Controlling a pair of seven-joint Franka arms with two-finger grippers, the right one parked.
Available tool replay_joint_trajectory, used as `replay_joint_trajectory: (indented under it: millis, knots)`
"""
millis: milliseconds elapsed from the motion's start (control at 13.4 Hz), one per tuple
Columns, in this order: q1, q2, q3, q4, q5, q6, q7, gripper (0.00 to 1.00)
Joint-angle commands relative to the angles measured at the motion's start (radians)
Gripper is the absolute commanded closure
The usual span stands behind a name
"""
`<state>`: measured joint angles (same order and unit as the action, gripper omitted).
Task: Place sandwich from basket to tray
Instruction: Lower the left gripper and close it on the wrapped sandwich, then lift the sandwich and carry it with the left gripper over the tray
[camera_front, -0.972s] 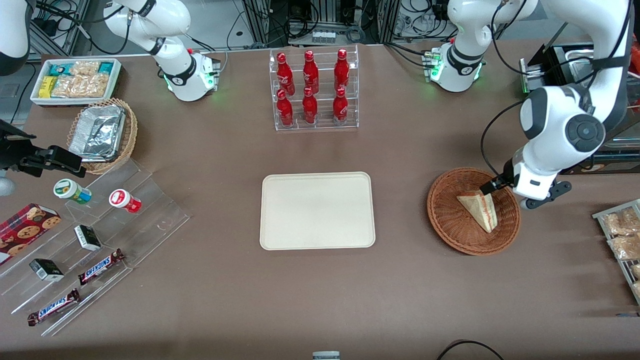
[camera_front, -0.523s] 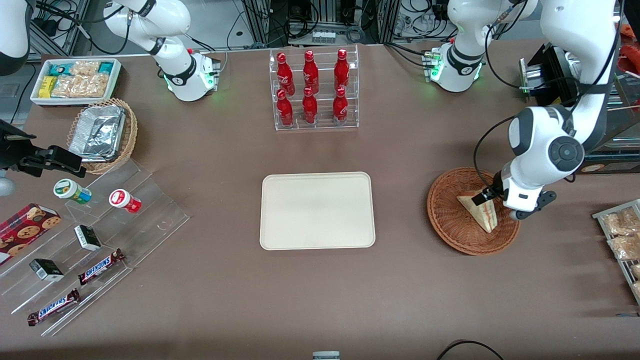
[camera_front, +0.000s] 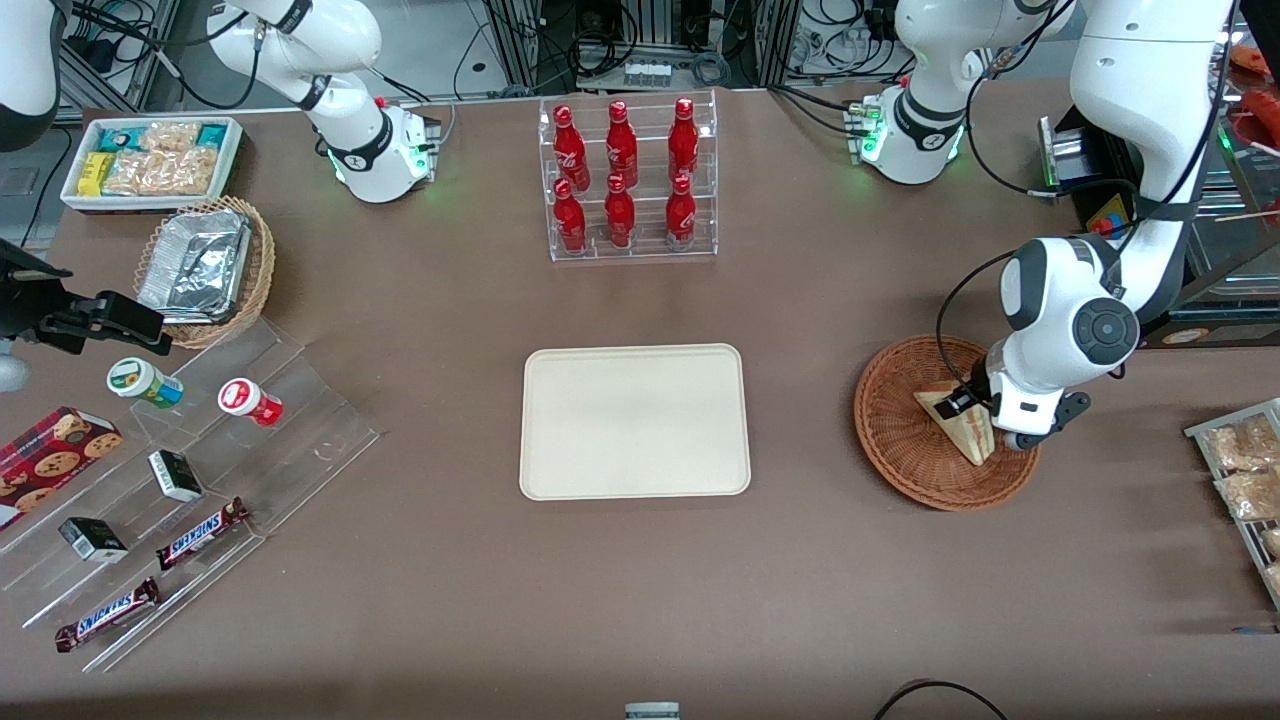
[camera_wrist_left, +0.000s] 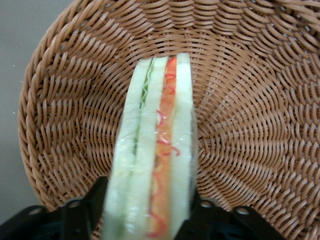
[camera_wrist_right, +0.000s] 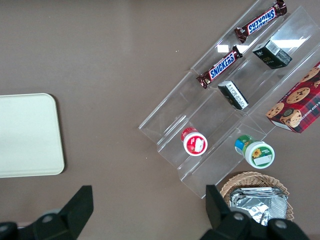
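brown table (camera_front: 800, 560) held basket (camera_front: 900, 450); gripper (camera_wrist_left: 147, 212) sat low inside, fingers (camera_wrist_left: 82, 212) straddling sandwich (camera_wrist_left: 155, 150), contact unclear; tray (camera_front: 634, 421) well apart.

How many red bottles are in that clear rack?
6. The red bottles stand in the clear rack in two rows: three in the higher row, three in the lower row nearer the camera. None look hidden.

I see rough woven wicker on the basket (camera_wrist_left: 240, 125), glossy clear wrap around the sandwich (camera_wrist_left: 155, 165), gripper (camera_wrist_left: 142, 212) matt black.
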<state>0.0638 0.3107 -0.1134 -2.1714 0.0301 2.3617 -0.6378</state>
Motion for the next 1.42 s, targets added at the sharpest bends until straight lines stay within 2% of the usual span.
replay_joint_trajectory:
  millis: [0, 449, 598, 822, 1047, 1346]
  knots:
    - [-0.005, -0.008, 0.000, 0.010, 0.008, -0.018, -0.023, 1.00]
    - [-0.009, -0.051, -0.006, 0.218, 0.059, -0.373, 0.013, 1.00]
    - [-0.010, -0.056, -0.043, 0.278, 0.059, -0.448, 0.030, 1.00]
    - [-0.010, -0.053, -0.142, 0.321, 0.065, -0.478, 0.047, 1.00]
    - [-0.036, -0.030, -0.259, 0.341, 0.108, -0.478, 0.090, 1.00]
    - [-0.197, 0.074, -0.267, 0.452, 0.111, -0.473, 0.093, 1.00]
